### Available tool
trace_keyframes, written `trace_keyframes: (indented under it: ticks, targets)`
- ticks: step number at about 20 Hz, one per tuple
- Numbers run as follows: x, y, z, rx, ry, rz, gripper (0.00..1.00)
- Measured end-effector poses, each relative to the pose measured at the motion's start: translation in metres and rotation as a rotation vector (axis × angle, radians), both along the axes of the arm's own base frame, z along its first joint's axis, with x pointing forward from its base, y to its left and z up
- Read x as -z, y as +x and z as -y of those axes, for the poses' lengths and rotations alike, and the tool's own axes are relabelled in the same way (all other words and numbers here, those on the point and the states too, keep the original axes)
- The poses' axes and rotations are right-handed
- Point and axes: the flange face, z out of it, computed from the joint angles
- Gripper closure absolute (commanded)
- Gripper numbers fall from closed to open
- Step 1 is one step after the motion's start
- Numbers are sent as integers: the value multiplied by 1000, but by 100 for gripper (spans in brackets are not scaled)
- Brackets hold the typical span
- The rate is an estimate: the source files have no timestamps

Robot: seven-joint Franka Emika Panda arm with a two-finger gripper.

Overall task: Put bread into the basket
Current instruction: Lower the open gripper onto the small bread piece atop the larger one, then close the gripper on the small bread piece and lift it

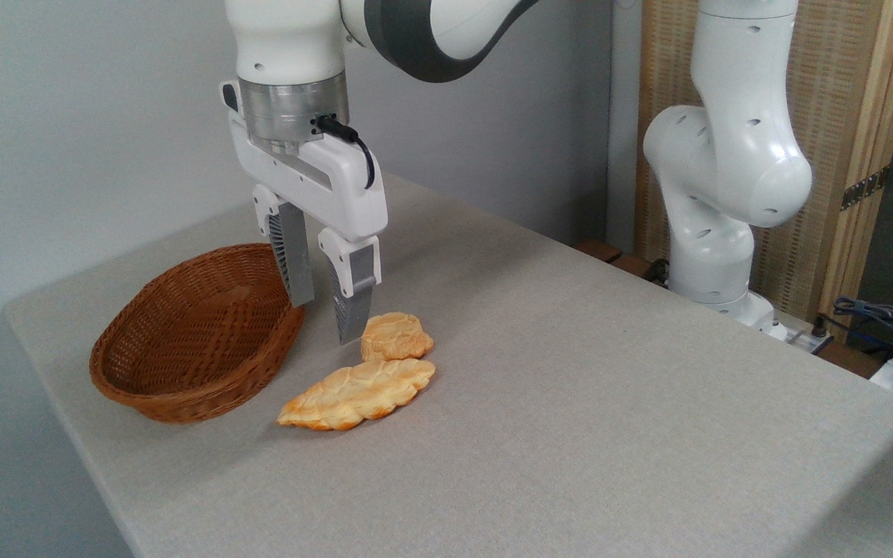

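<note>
At centre left of the frame the brown wicker basket [197, 333] sits on the grey table [570, 387] with nothing in it. Just right of it hangs the gripper [328, 319], fingers pointing down, jaws fully open and holding nothing. The bread [394, 336], a small golden bun, lies on the table just right of the nearer fingertip, its front edge against a longer braided loaf [357, 394]. No writing is readable anywhere.

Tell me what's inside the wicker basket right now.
The basket shows only bare weave inside. Its near wall and the gripper finger hide small parts of it. The bread is on the table.
</note>
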Motion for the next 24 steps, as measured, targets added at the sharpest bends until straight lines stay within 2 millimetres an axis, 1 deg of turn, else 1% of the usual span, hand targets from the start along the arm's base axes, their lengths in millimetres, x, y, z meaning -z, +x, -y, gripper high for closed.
trace_keyframes:
  ticks: [2, 6, 7, 13, 14, 19, 22, 24]
  targets:
    - [2, -1, 0, 1, 1, -7, 0]
    - [28, -5, 7, 14, 10, -58, 0]
    - [31, -5, 8, 17, 11, -66, 0]
    - [61, -19, 32, 63, 22, -126, 0]
    - [68, -23, 37, 74, 26, -143, 0]
    - [95, -37, 53, 110, 38, -198, 0]
    - [114, -49, 67, 135, 37, -242, 0]
    - [118, -51, 72, 142, 35, -250, 0]
